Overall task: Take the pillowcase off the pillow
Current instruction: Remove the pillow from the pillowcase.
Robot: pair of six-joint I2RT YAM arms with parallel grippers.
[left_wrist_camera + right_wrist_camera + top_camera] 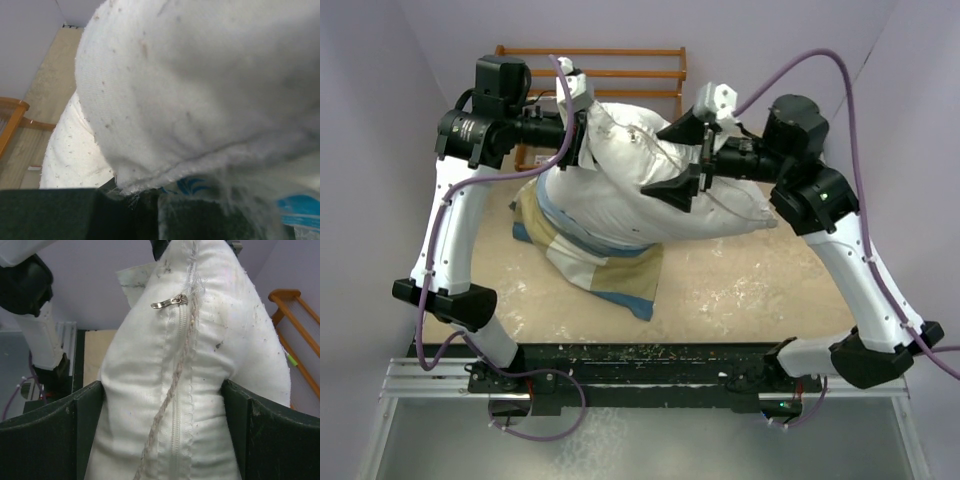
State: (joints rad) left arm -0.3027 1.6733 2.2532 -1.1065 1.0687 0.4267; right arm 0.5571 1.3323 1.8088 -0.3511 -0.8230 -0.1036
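White pillow stands raised, its lower end inside bunched tan-cream-blue pillowcase.

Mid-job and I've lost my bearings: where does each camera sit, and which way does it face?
Top external: above and behind the robot, looking down on left arm, right arm, pillow, pillowcase and table.
Left wrist: on the left gripper, close against the pillow; dark jaws at the bottom.
Right wrist: on the right gripper, facing the pillow's zip; jaws either side.
Shared: all show pillow and wooden rack.
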